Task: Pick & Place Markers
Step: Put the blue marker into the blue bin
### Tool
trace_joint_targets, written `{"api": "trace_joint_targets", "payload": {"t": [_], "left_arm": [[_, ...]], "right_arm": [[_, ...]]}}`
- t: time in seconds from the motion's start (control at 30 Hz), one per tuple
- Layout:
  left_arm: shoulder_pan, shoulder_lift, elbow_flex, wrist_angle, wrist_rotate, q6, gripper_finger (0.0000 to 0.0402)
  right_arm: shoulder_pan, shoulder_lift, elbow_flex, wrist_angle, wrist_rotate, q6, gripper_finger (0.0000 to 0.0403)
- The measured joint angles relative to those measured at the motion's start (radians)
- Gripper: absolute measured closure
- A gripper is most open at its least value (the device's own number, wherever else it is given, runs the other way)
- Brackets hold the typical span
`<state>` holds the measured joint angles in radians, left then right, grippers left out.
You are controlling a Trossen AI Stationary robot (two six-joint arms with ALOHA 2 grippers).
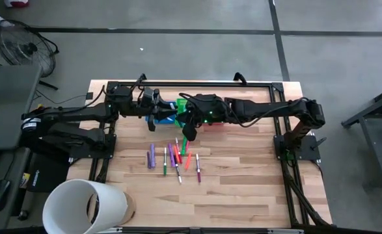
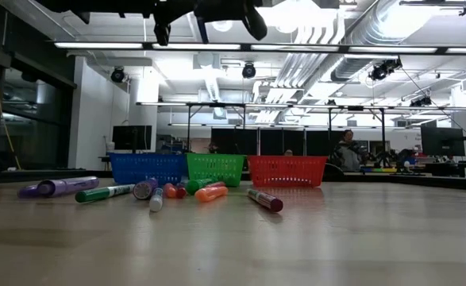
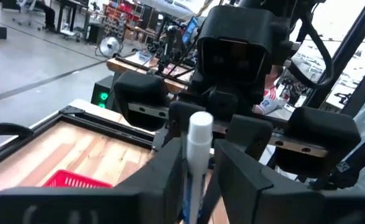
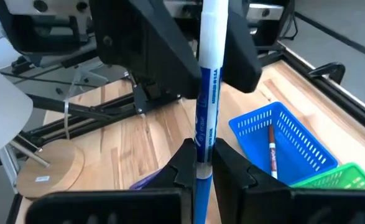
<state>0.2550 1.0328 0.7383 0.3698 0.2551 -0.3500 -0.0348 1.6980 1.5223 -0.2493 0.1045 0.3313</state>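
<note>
Grippers meet above the baskets at twelve o'clock: right gripper (image 4: 198, 163) clamps a blue-and-white marker (image 4: 210, 81), left gripper (image 3: 194, 163) loosely around its other end.

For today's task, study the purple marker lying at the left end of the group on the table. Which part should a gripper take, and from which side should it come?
Grip the purple marker at mid-barrel, coming straight down from above. It lies flat on the table, right beside another purple marker, so fingers closing across its narrow width should have little room on that side. The ends look less secure.
</note>
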Motion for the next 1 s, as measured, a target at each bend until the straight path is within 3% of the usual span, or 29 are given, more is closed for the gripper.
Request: {"api": "trace_joint_targets", "payload": {"t": [0.13, 0.43, 0.6, 0.77, 1.0], "left_arm": [[0.0, 0.0, 0.0, -0.003, 0.006, 0.004, 0.0372], [0.0, 0.0, 0.0, -0.006, -0.001, 0.004, 0.0375], [0.0, -0.001, 0.0, -0.011, -0.019, 0.004, 0.0375], [0.0, -0.001, 0.0, -0.107, -0.157, -0.024, 0.0375], [0.0, -0.001, 0.0, -0.207, -0.459, -0.21, 0.0375]], "right_arm": [[-0.002, 0.001, 0.0, 0.002, -0.003, 0.0, 0.0382], [-0.005, 0.001, 0.0, 0.002, -0.009, 0.005, 0.038], [-0.005, -0.004, 0.0, 0.001, 0.006, 0.02, 0.0312], [-0.007, -0.033, 0.001, -0.095, 0.11, 0.07, 0.0257], [-0.007, -0.096, 0.001, -0.339, 0.323, 0.199, 0.0243]]}}
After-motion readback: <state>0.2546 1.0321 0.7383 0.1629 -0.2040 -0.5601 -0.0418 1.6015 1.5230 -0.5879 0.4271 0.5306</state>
